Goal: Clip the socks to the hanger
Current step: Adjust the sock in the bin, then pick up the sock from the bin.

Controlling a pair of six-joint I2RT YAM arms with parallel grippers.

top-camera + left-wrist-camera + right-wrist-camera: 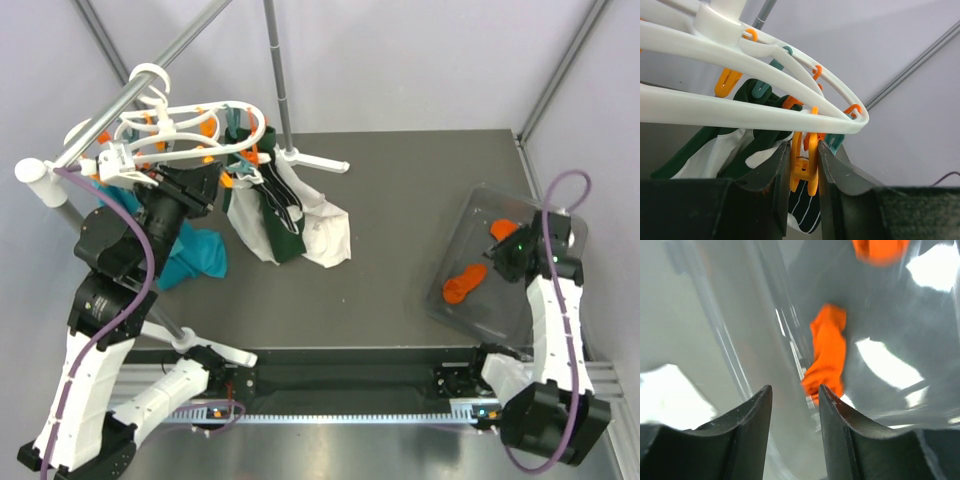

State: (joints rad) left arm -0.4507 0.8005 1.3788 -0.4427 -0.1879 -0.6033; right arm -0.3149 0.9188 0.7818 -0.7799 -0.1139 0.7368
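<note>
Top view: hanger (pixel 190 125) up on rail (pixel 150 75) at far left, left gripper (pixel 215 185) in among its pegs. Right gripper (pixel 498 262) over clear tray (pixel 470 200) at right. Orange sock (pixel 465 285) just ahead of the fingertips, second sock (pixel 503 229) off to one side of them, both on tray floor.

Left wrist view: fingers narrow, closed on one orange peg (pixel 805 167), a pad touching each side. Striped sock (pixel 804 215) hangs just below peg, low between the fingers. Can't tell if peg's mouth bites it. White and green cloths (pixel 715 155) left of the left finger.

Right wrist view: blurred. Fingers part-way apart, nothing between. Orange sock ahead of tips, a bit toward right finger, close to tray wall; second sock further on.

Handling, as a guess: sock v. light, limp, not fragile; likely to droop and fold once lifted. Knit should grip pads OK, but tray floor looks slick, so may skid if nudged. Best pinched at one end, through full thickness, leaving the rest free for a peg. Peg stiff and springy, dangles loose, prob. swings if pushed off-centre.
</note>
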